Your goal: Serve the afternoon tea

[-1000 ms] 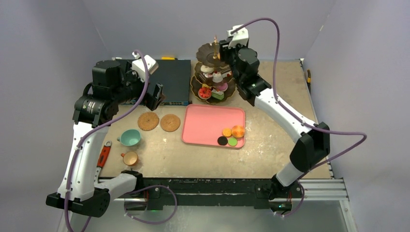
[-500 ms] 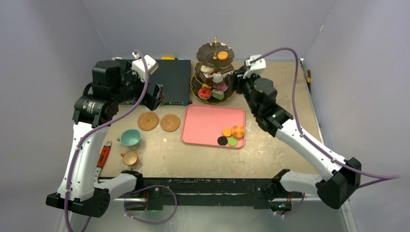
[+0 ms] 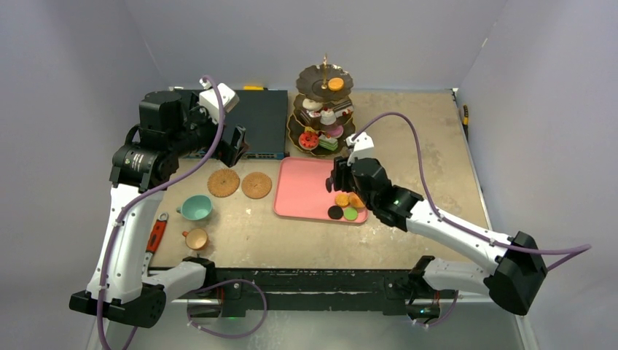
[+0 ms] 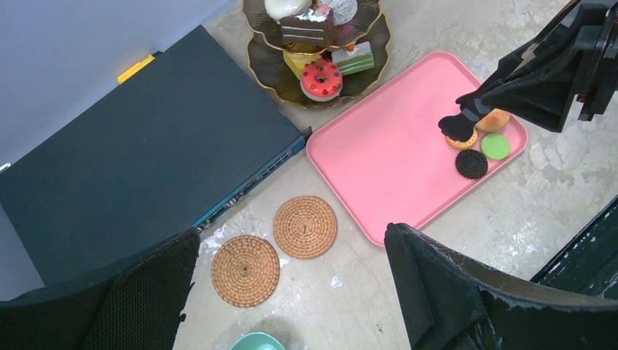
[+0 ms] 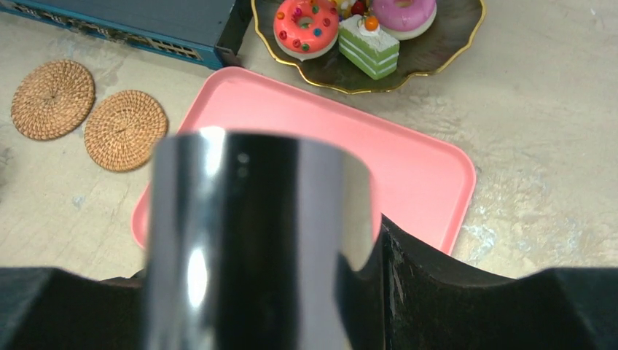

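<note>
The toy cakes sit in two places. The dark three-tier stand (image 3: 310, 76) is at the far middle of the table, with an orange macaron (image 3: 335, 84) on its top tier and more cakes below. Just in front lies the pink tray (image 3: 306, 182), with four treats (image 3: 350, 214) bunched in its near right corner.

My right gripper (image 3: 338, 182) hangs over that corner, clamped on the tongs (image 4: 460, 125). That arm reaches in low from the near right. My left gripper (image 4: 291, 292) hovers with its jaws spread wide and empty above the near edge of a dark flat box (image 3: 262, 117), the arm folded high on the left.

The left wrist view shows the tongs' black tips right over an orange cookie (image 4: 462, 141); I cannot tell whether they touch. The right wrist view hides those treats behind the shiny tongs, but shows a red doughnut (image 5: 304, 25) and a green layer cake (image 5: 372, 47) on the bottom tier. The overhead view shows the teal cup (image 3: 195, 208) and tan cup (image 3: 195, 238) at near left. Two woven coasters (image 3: 223, 182) lie left of the tray.

The tabletop is worn tan board with pale scuffs, and plain lilac-grey walls surround it.
</note>
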Robot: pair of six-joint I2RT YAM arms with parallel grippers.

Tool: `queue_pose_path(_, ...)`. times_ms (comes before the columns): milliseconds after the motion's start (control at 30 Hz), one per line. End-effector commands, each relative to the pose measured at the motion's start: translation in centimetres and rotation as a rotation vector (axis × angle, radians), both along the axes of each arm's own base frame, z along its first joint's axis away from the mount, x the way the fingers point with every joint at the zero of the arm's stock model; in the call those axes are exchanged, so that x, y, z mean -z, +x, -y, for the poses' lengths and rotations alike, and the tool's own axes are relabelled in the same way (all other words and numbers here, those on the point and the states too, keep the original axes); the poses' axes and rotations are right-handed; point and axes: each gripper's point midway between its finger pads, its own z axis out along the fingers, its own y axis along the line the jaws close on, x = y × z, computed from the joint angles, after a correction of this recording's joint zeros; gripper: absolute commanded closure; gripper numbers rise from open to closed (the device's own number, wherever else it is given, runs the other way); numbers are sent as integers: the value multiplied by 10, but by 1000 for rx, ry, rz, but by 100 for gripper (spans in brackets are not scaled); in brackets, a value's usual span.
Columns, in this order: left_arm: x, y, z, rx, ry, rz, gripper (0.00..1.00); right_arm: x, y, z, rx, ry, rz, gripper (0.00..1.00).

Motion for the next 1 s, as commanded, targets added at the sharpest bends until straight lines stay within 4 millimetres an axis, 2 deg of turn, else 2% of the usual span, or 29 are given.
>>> queue_pose_path(0, -7, 2, 1, 9, -12, 32, 1, -4, -1, 1, 59, 56, 4, 46)
queue_pose_path(167, -7, 2, 1, 9, -10, 33, 1, 13, 1, 4, 83, 17, -21, 46)
queue_pose_path(433, -8, 2, 1, 10, -9, 33, 1, 30, 0, 12, 120, -27, -41, 46)
queue_pose_path(733, -10, 1, 1, 10, -5, 38, 1, 43, 8, 7, 119, -55, -34, 46)
queue_pose_path(967, -12, 2, 0, 9, 0, 41, 1, 46, 16, 5, 137, -73, -6, 46)
